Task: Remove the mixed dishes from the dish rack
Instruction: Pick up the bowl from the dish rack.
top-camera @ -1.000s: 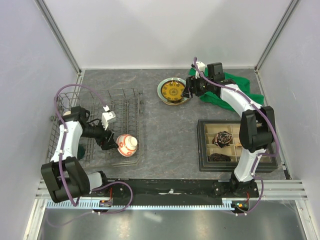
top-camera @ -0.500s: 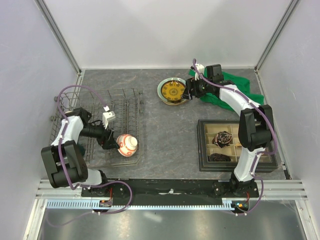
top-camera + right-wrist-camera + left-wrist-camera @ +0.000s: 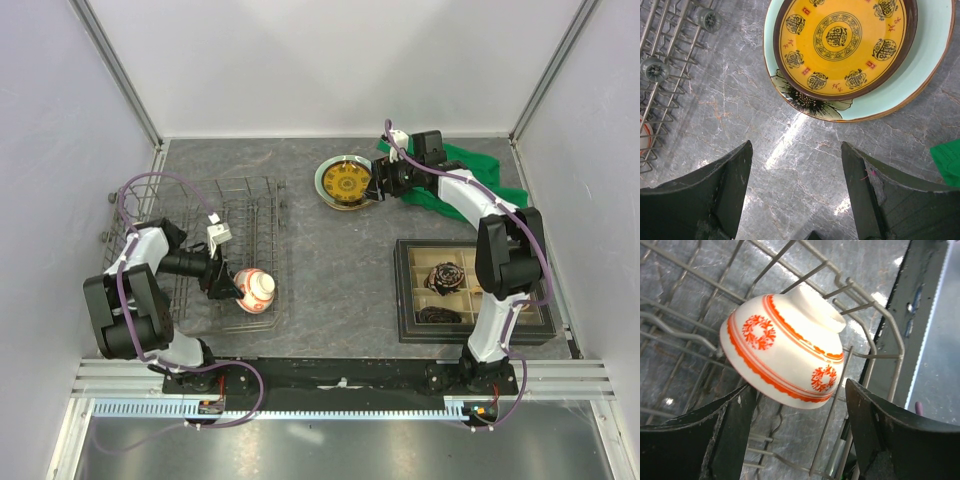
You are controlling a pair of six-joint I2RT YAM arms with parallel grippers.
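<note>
A red-and-white patterned bowl (image 3: 255,288) lies upside down and tilted in the near right corner of the grey wire dish rack (image 3: 190,215). My left gripper (image 3: 224,284) is open, its jaws on either side of the bowl's rim (image 3: 785,352) without closing on it. The yellow-gold patterned plate (image 3: 348,182) sits stacked on the pale green flower plate (image 3: 922,75) on the table. My right gripper (image 3: 378,184) is open and empty just beside that stack (image 3: 842,42). The beige cup and the dark green mug are not in view.
A black compartmented tray (image 3: 408,290) with dark items stands at the right. A green cloth (image 3: 470,172) lies behind the right arm and shows in the right wrist view (image 3: 947,161). The rack's corner (image 3: 662,75) also shows there.
My left arm has shifted its elbow toward the back of the table and eased the open gripper closer around the bowl. My right gripper has stayed almost still beside the plates.
</note>
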